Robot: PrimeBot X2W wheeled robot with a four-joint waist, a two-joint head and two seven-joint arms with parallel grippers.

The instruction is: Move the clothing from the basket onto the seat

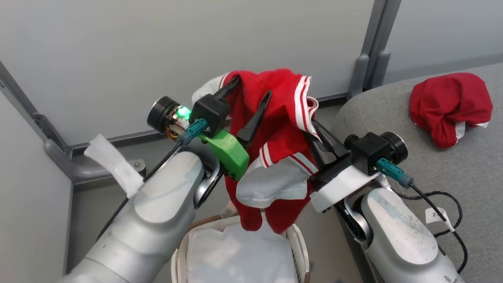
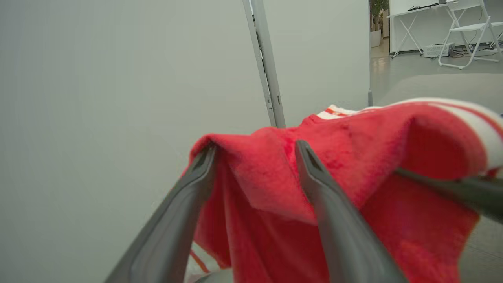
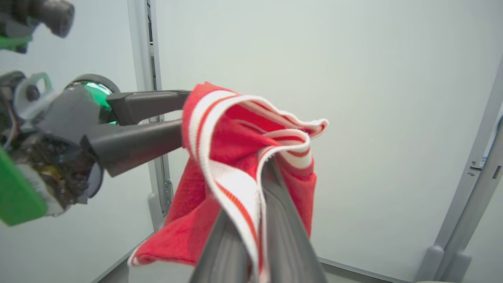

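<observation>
L claw (image 1: 253, 86) is spread wide, its two long dark fingers (image 2: 334, 220) well apart. A soft bright red fabric garment (image 1: 279, 118) w/ white panels lies draped over the L claw, loose, not gripped by it. R claw (image 1: 316, 131) is pressed together on that garment's red-and-white striped trim (image 3: 220, 157). In the R wrist view its fingers (image 3: 289, 236) clamp the band from below, w/ the L claw's fingers reaching into the cloth from the side. Garment hangs in the air btw the two claws. Its lower end dangles at the far rim of the small oval white plastic basket (image 1: 301, 247); can't tell if it touches. Basket has a plain white liner sheet (image 1: 235, 255) inside. A 2nd red garment (image 1: 448, 102), bunched up w/ a bit of white showing, lies on the big grey upholstered seat cushion (image 1: 432, 177), near its far edge and well apart from the basket. Pale grey partition panels (image 1: 196, 47) stand behind.
</observation>
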